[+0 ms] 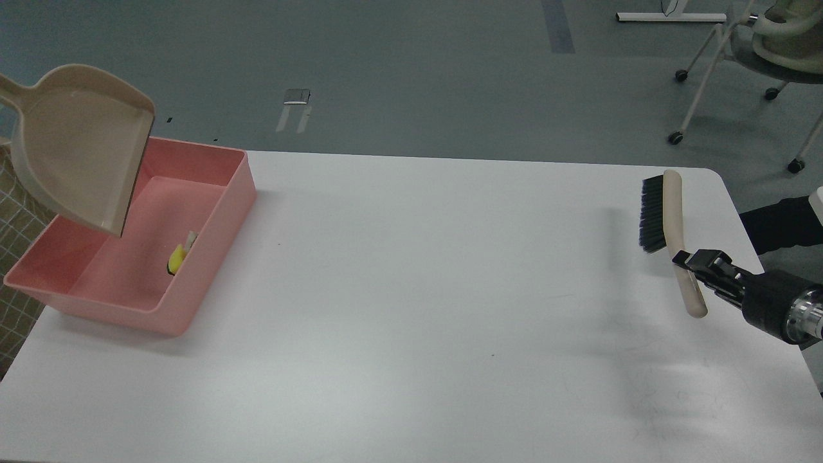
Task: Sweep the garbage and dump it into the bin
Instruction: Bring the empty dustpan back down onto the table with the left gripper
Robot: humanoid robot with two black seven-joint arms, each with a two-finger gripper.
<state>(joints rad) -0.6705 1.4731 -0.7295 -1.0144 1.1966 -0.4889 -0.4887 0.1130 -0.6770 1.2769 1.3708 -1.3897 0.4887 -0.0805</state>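
The pink bin point(212, 222) stands at the table's far left. Inside it, against the right wall, lie the yellow sponge piece point(175, 258) and a sliver of the pale bread slice point(191, 239), mostly hidden by the wall. The beige dustpan point(80, 145) hangs tilted, mouth down, over the bin's left part, and it looks empty. Its handle runs off the left edge, and my left gripper is out of view. My right gripper point(687, 262) is shut on the beige handle of the black-bristled brush point(662, 215), held at the table's right side.
The white table point(411, 308) spans the view. A checked cloth point(19, 218) lies beyond its left edge. A wheeled chair point(759, 58) stands on the grey floor at the far right, with a small metal object point(296, 96) on the floor behind the table.
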